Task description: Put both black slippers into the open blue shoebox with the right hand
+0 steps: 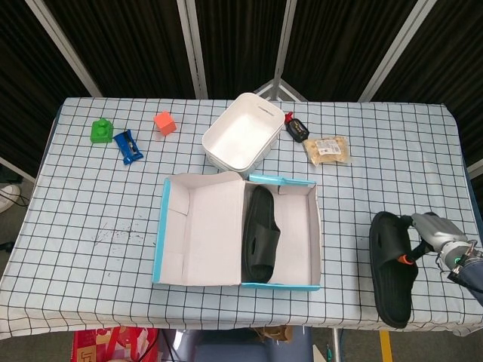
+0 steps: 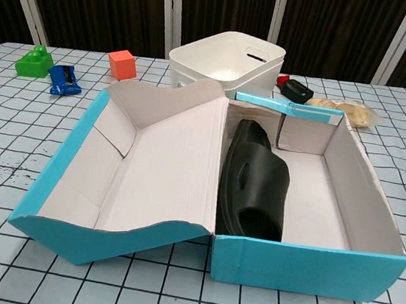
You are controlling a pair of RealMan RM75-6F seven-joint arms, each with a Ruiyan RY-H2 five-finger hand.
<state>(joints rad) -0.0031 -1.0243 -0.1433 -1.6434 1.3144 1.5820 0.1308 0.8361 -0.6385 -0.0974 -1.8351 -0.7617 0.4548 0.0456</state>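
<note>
Slipper (image 1: pixel 391 268) is hanging from your right hand (image 1: pixel 438 241), which is gripping only its strap. It could be twisting loose before reaching the shoebox (image 1: pixel 315 226) to the hand's left.

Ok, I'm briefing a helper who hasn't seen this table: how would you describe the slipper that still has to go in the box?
Start at the open blue cardboard shoebox in the middle of the checked tablecloth, then look right towards the table's front right corner. The black rubber slipper hangs in the air there outside the box, with the robot's right hand at its strap. Its twin, the other black slipper, is already inside the box.
</note>
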